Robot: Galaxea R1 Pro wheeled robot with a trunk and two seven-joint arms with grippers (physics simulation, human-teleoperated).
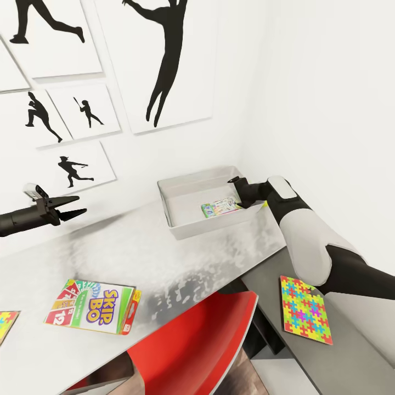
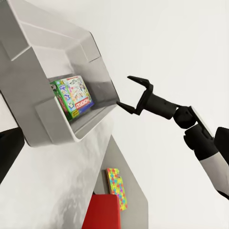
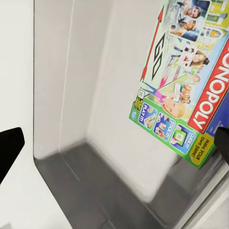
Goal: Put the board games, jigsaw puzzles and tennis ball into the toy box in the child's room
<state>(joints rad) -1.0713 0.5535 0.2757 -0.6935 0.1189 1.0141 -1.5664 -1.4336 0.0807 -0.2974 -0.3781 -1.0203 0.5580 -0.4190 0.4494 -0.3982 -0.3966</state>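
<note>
Nearest to me, on the light-grey table (image 1: 181, 258), lies the Skip-Bo board game (image 1: 93, 306), flat, its long axis running roughly along the near table edge. A jigsaw puzzle (image 1: 6, 325) shows just beyond it at the picture's left border, cut off by the frame. My left gripper (image 1: 74, 208) hangs above the table farther back, well apart from both, its two fingers spread and holding nothing. This arm is the nearer one to the Skip-Bo box, which lies below and toward me from the fingertips. I judge the next pick to turn on that downward, inward reach. The box has bare tabletop on its far side, and the red chair (image 1: 192, 345) is tucked under the near edge.

On the lower dark-grey section to my right lies the second jigsaw puzzle (image 1: 305, 310), flat, close to that section's near edge, beside my right forearm.

Farthest, in the corner against the wall, stands the toy box (image 1: 181, 189). A Monopoly board game (image 1: 220, 207) rests inside it, toward its right-hand end, with bare floor to its left. My right gripper (image 2: 129, 93) is at the box's right rim, fingers parted and empty, clear of the game below. I judge it free to lift straight out.
</note>
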